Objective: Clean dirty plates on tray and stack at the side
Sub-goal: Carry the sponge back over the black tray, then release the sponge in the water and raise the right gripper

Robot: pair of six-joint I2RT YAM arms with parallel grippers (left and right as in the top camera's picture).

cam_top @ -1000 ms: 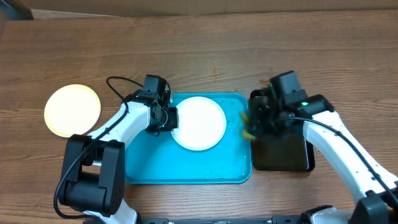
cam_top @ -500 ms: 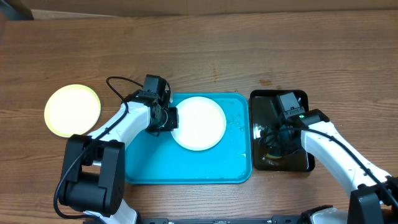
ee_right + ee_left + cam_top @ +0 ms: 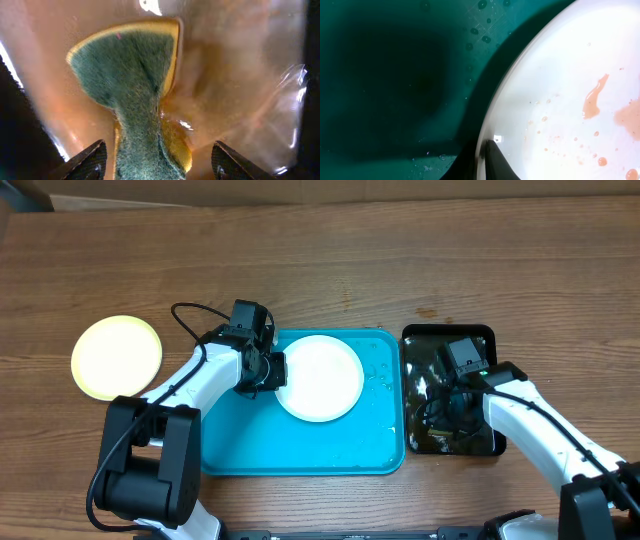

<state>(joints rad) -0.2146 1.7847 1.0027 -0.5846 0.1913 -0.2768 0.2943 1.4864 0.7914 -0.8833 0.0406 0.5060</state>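
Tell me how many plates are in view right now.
2. A pale yellow plate sits on the table left of the tray; a white plate lies on the tray. Others may be stacked underneath, unseen.

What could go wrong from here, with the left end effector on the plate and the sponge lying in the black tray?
1. The left end effector pinches only the rim of the white plate on a wet blue tray; it could slip when lifted.
2. Reddish smears show on that plate; stacking now leaves it dirty.
3. The sponge lies in brownish water under the open right end effector; regrasping may drip.
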